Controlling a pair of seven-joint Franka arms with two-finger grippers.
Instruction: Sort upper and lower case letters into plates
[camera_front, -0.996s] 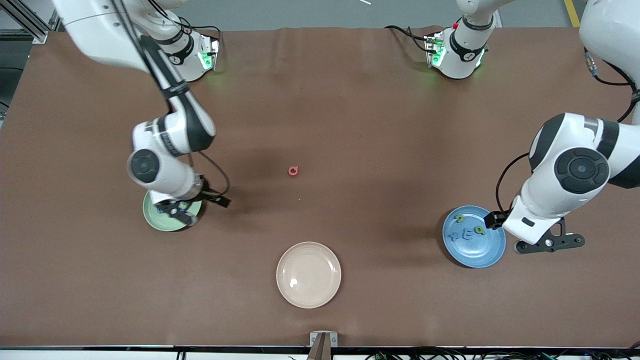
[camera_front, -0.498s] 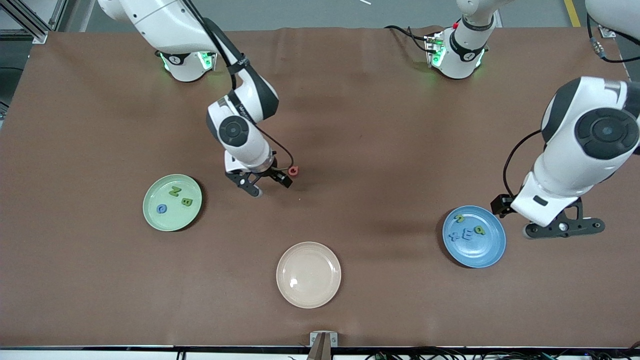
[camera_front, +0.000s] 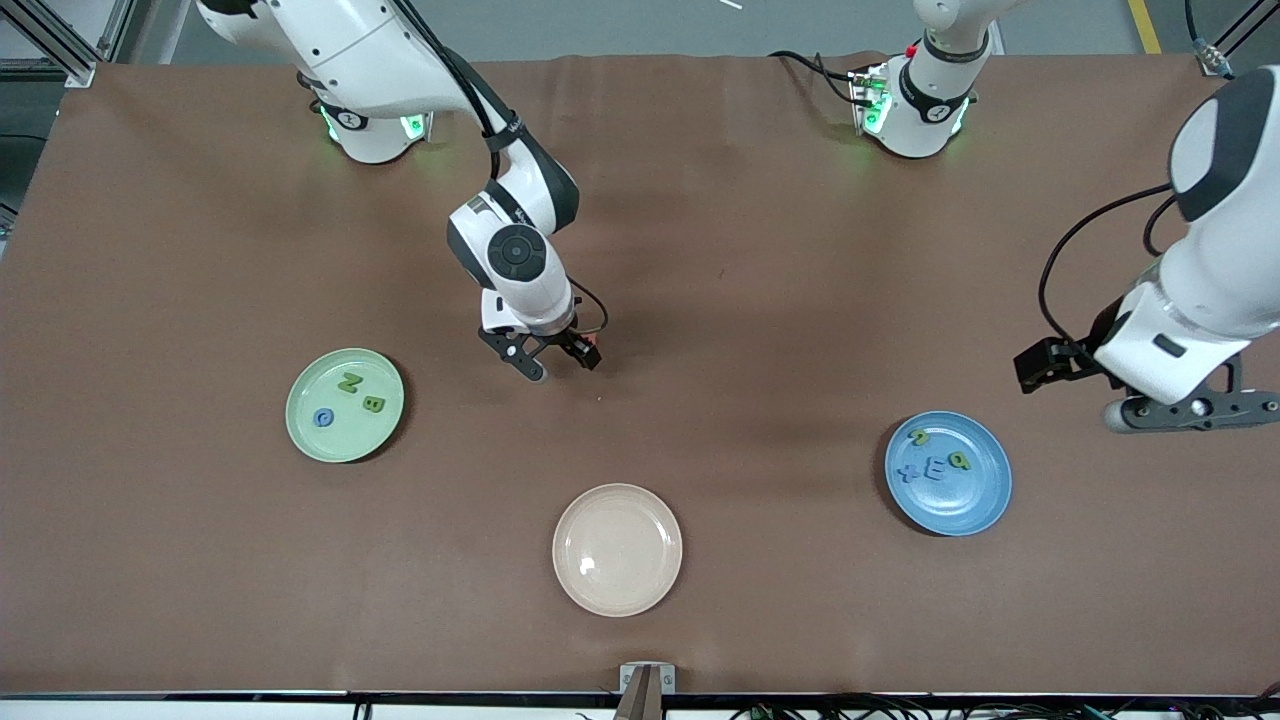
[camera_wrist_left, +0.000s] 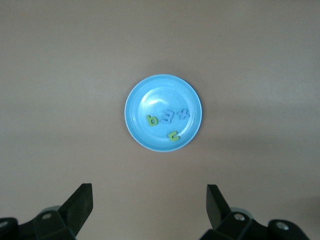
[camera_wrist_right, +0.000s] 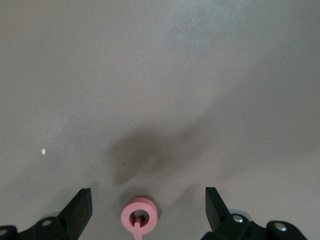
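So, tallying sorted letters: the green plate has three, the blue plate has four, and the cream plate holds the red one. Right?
Not quite. The cream plate holds nothing; the red letter lies on the table under the open right gripper, as the right wrist view shows. The green plate does have three, the blue plate four.

The worktop (camera_front: 760, 300) wears a matt brown, faintly creased covering. The cream plate (camera_front: 617, 549) and blue plate (camera_front: 965, 500) look smooth and glossy. Below the right pincer (camera_wrist_right: 145, 210), the red letter (camera_wrist_right: 139, 216) looks matt.
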